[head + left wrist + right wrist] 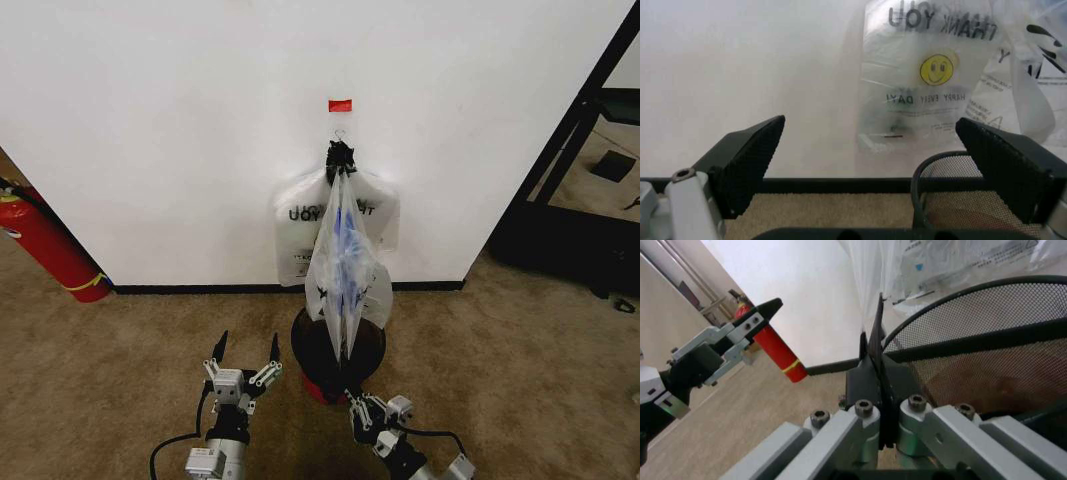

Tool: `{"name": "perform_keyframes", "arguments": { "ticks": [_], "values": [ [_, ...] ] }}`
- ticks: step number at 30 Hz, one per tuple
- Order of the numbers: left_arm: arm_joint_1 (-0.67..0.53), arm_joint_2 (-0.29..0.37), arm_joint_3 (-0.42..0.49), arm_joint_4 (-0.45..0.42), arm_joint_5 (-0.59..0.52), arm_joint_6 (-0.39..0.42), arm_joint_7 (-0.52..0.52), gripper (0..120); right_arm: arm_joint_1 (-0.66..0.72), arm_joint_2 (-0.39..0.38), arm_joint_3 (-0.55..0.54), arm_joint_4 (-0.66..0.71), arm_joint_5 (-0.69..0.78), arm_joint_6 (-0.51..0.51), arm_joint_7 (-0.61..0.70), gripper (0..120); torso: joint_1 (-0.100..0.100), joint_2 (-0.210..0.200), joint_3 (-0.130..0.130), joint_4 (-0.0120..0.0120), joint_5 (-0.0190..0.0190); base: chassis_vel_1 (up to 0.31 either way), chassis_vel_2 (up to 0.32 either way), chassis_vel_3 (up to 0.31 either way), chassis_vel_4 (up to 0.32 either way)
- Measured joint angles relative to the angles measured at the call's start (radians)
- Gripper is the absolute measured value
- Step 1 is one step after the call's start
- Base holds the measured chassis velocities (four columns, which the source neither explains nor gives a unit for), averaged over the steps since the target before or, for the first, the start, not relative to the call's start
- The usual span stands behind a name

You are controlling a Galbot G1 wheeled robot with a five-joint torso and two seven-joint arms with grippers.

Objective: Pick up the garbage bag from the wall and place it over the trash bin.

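Brown carpet floor [520,340] running up to the black baseboard of the white wall [150,120]. Standing on it, a black mesh trash bin [338,356] with a red base, just ahead of the right gripper [358,408] and beside the left gripper [246,352]. Farther out past the left gripper, a red fire extinguisher [45,242] leaning at the wall.

Things around the room

A red fire extinguisher [50,245] stands on the brown carpet [120,340]. A smiley bag [933,75] hangs up. A black frame [575,130] stands nearby.
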State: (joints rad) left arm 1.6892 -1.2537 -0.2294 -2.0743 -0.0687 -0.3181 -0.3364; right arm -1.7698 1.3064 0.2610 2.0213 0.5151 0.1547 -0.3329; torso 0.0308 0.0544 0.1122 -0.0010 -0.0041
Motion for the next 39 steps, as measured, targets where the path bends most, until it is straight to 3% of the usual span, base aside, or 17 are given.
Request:
{"name": "perform_keyframes", "arguments": {
  "ticks": [8, 15, 24, 28, 30, 33, 34, 36, 37, 39],
  "values": [
    [-0.003, 0.006, 0.003, -0.003, -0.001, 0.0, 0.0, 100, 0.016, -0.005, 0.009, 0.02, 0.0, -0.003, 0.022, 0, 0.0, 0.0, 0.0, 0.0, 0.0, 0.0, 0.0, 0.0, 0.0],
    [-0.018, 0.022, 0.004, -0.019, -0.018, 0.018, 0.0, 100, 0.14, -0.027, 0.037, 0.056, 0.052, -0.052, 0.11, 0, 0.0, 0.0, 0.0, 0.0003, 0.0, 0.0, 0.0, 0.0, 0.0],
    [-0.124, 0.135, 0.036, -0.092, -0.125, 0.121, 0.0, 100, 0.236, -0.068, 0.065, 0.062, 0.094, -0.099, 0.196, 0, 0.0, 0.0, 0.0, 0.0, -0.0001, 0.0, 0.0, 0.0, 0.0],
    [-0.306, 0.301, 0.088, -0.191, -0.374, 0.298, -0.021, 100, 0.244, -0.069, 0.059, 0.05, 0.059, -0.099, 0.198, 0, 0.0, 0.0, 0.0, 0.0, -0.0001, 0.0, 0.0, 0.0, 0.0],
    [-0.332, 0.321, 0.096, -0.203, -0.41, 0.325, -0.025, 100, 0.245, -0.068, 0.058, 0.049, 0.055, -0.099, 0.198, 0, 0.0, 0.0, 0.0, -0.0005, -0.0001, 0.0, 0.0, 0.0, 0.0],
    [-0.517, 0.416, 0.182, -0.259, -0.632, 0.515, -0.069, 100, 0.25, -0.07, 0.057, 0.044, 0.038, -0.098, 0.198, 0, 0.0, 0.0, 0.0, 0.0006, -0.0001, 0.0, 0.0, 0.0, 0.0],
    [-0.597, 0.436, 0.222, -0.263, -0.697, 0.582, -0.095, 100, 0.25, -0.07, 0.059, 0.043, 0.037, -0.098, 0.198, 0, 0.0, 0.0, 0.0, 0.0001, -0.0001, 0.0, 0.0, 0.0, 0.0],
    [-0.648, 0.445, 0.244, -0.263, -0.733, 0.619, -0.108, 100, 0.25, -0.07, 0.061, 0.041, 0.036, -0.098, 0.198, 0, 0.0, 0.0, 0.0, 0.0, -0.0002, 0.0, 0.0, 0.0, 0.0],
    [-0.765, 0.455, 0.299, -0.253, -0.808, 0.693, -0.147, 100, 0.248, -0.069, 0.065, 0.039, 0.035, -0.096, 0.198, 0, 0.0, 0.0, 0.0, -0.0003, -0.0001, 0.0, 0.0, 0.0, 0.0],
    [-0.92, 0.445, 0.386, -0.219, -0.915, 0.765, -0.201, 100, 0.242, -0.065, 0.072, 0.037, 0.031, -0.094, 0.198, 0, 0.0, 0.0, 0.0, -0.0001, -0.0001, 0.0, 0.0, 0.0, 0.0]
  ]
}}
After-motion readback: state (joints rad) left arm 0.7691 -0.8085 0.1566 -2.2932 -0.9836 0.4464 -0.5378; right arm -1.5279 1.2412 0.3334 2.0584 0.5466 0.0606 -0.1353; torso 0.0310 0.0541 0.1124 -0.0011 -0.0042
